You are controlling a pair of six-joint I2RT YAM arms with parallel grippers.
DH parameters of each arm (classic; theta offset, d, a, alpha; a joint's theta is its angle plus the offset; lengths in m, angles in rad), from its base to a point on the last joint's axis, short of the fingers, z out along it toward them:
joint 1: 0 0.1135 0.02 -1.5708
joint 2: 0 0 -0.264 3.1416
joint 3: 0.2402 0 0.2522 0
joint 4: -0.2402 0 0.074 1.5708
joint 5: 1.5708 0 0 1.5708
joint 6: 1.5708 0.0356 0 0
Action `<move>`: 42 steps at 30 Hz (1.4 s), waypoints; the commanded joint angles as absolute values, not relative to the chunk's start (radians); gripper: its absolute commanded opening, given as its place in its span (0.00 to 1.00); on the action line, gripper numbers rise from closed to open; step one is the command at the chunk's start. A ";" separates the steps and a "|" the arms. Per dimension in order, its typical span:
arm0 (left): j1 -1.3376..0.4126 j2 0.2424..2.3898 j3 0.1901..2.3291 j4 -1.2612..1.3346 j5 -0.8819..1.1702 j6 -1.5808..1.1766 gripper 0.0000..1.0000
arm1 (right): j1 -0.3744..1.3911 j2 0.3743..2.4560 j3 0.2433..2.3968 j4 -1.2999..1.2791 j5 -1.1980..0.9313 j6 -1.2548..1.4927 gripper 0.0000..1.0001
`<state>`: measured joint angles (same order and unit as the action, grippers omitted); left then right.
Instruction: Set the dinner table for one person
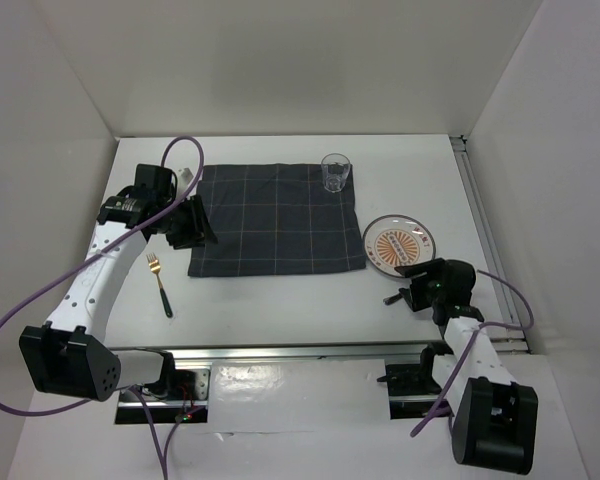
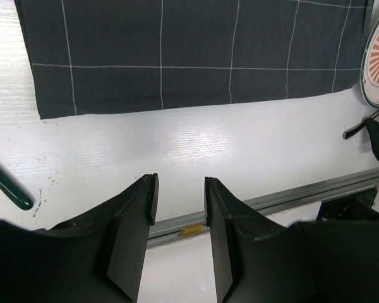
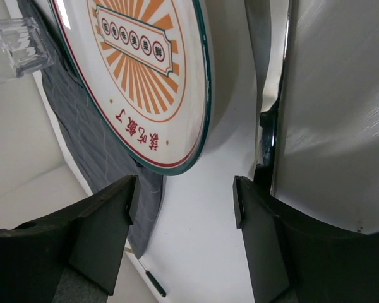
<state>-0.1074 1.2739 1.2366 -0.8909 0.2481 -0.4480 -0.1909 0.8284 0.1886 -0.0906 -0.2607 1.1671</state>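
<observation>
From above, the placemat (image 1: 275,220) lies mid dinner table (image 1: 280,320). The glass (image 1: 335,172) stands on its far right corner, the plate (image 1: 400,243) just right, the fork (image 1: 160,283) left.

Left wrist: the left gripper (image 2: 180,189) gapes empty, and the plate is cut off.

Right wrist: the right gripper (image 3: 184,196) is spread near the plate's rim. A shiny strip (image 3: 276,113) is unclear.

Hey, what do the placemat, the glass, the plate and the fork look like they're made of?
Placemat: woven cloth, matte, with thin pale grid lines and soft edges.
Glass: clear glass or hard plastic; the cloth shows through it.
Plate: probably glazed ceramic, possibly melamine; glossy, with bright reflections.
Fork: gold-coloured metal tines, dark handle of unclear material.
</observation>
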 commanded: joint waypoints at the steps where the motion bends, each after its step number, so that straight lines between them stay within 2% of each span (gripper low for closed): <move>1: -0.110 1.266 1.255 -0.897 0.250 -0.436 0.52 | -0.198 0.850 0.160 0.026 -0.236 1.172 0.71; 10: -0.110 1.275 1.273 -0.907 0.250 -0.436 0.52 | -0.198 0.972 0.160 0.136 -0.225 1.181 0.61; 19: -0.110 1.284 1.282 -0.907 0.250 -0.445 0.52 | -0.198 1.110 0.204 0.221 -0.225 1.172 0.57; 23: -0.110 1.284 1.282 -0.907 0.241 -0.454 0.52 | -0.198 1.150 0.213 0.233 -0.206 1.163 0.50; 26: -0.110 1.284 1.282 -0.907 0.232 -0.454 0.52 | -0.198 1.150 0.238 0.221 -0.196 1.154 0.35; 27: -0.110 1.284 1.282 -0.907 0.232 -0.454 0.52 | -0.198 1.138 0.254 0.194 -0.196 1.144 0.23; 28: -0.110 1.284 1.282 -0.907 0.232 -0.454 0.52 | -0.198 1.125 0.277 0.169 -0.183 1.144 0.16; 31: -0.110 1.284 1.292 -0.916 0.232 -0.454 0.52 | -0.198 1.063 0.372 0.045 -0.140 1.076 0.00; 35: -0.110 1.284 1.312 -0.916 0.223 -0.454 0.52 | -0.198 1.000 0.543 -0.124 -0.091 0.959 0.00; 38: -0.110 1.284 1.322 -0.916 0.213 -0.463 0.52 | -0.198 0.980 0.680 -0.181 -0.141 0.864 0.00; 42: -0.110 1.295 1.333 -0.916 0.213 -0.472 0.52 | -0.183 1.086 0.880 -0.287 -0.366 0.758 0.00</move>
